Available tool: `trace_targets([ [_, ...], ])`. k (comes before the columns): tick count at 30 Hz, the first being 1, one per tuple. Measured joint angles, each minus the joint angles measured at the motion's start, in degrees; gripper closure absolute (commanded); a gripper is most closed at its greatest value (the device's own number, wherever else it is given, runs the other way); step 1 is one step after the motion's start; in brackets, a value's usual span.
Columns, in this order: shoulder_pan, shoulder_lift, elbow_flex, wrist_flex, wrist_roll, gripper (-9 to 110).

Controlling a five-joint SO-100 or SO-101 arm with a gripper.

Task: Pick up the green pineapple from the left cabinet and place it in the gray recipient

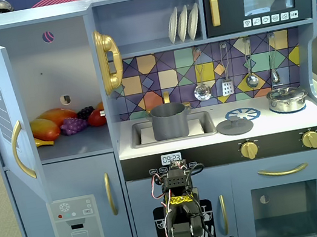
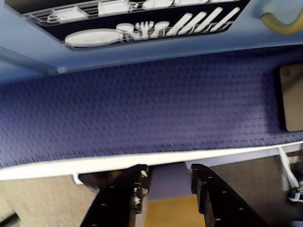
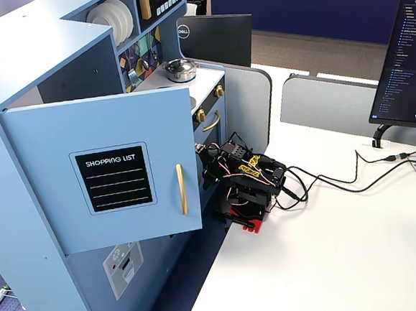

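The left cabinet (image 1: 47, 77) stands with its door (image 1: 4, 115) swung wide open, and the other fixed view shows the door's shopping-list face (image 3: 108, 170). On its shelf lie an orange-yellow mango (image 1: 49, 124), purple grapes (image 1: 74, 125) and a red fruit (image 1: 97, 117). The green pineapple shows in no view. The gray recipient (image 1: 169, 121) stands in the sink. My arm (image 1: 181, 212) is folded low in front of the kitchen's base. In the wrist view my gripper (image 2: 169, 172) is open and empty, pointing down at a blue mat (image 2: 142, 109).
A shiny lidded pot (image 1: 287, 99) sits on the right burner and a gray lid (image 1: 234, 125) lies beside the sink. The black microwave (image 1: 258, 3) is at the upper right. Cables (image 3: 339, 177) and a monitor (image 3: 402, 61) occupy the white desk behind the arm.
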Motion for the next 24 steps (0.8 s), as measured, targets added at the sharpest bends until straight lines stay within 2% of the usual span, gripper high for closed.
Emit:
trace_targets([
  [24,-3.4,0.0,0.0,0.0,0.8,97],
])
